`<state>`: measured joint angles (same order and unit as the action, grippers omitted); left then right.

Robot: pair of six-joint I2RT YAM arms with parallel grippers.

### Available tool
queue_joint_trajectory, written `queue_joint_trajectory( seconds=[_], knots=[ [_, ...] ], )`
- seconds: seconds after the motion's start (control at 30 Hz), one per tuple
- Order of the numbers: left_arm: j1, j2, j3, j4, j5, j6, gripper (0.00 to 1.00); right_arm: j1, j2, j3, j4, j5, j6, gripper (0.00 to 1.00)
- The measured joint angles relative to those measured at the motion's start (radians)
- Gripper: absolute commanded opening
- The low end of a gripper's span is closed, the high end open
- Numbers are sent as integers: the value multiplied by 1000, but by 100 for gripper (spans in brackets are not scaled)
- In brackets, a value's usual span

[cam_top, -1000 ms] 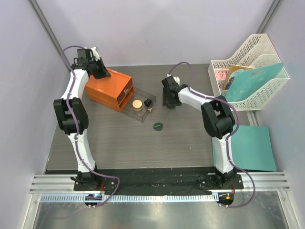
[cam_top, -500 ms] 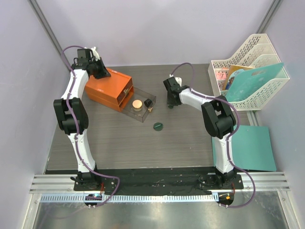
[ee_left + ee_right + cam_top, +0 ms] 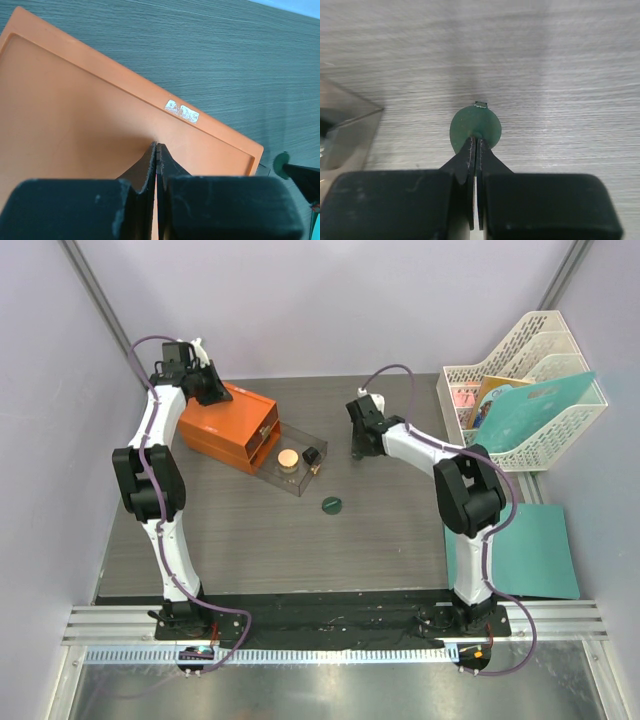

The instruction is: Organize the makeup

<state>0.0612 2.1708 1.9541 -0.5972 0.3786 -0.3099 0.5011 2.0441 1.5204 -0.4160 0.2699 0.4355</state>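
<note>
Well, green disc [image 3: 475, 129] beyond right gripper [image 3: 474, 142]

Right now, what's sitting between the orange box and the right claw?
The clear drawer, holding a tan-lidded jar and a small black item; the top view shows it between orange box and right claw.

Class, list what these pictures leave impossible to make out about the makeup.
- Black item in the clear drawer: too small in the top view to identify.
- Green disc: near edge hidden by the right end effector in its wrist view; contact unclear.
</note>
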Motion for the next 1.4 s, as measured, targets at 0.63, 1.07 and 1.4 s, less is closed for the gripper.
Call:
queue_joint_trajectory(
  seconds=[0.63,1.07,1.4],
  knots=[
    [0,0,0,0,0,0,0,200,27,325,-2,-238,-87,8],
    [0,0,0,0,0,0,0,235,93,309,-29,-292,-91,67],
    [0,0,0,1,0,0,0,216,-215,-44,-23,-252,-150,45]
  ],
)
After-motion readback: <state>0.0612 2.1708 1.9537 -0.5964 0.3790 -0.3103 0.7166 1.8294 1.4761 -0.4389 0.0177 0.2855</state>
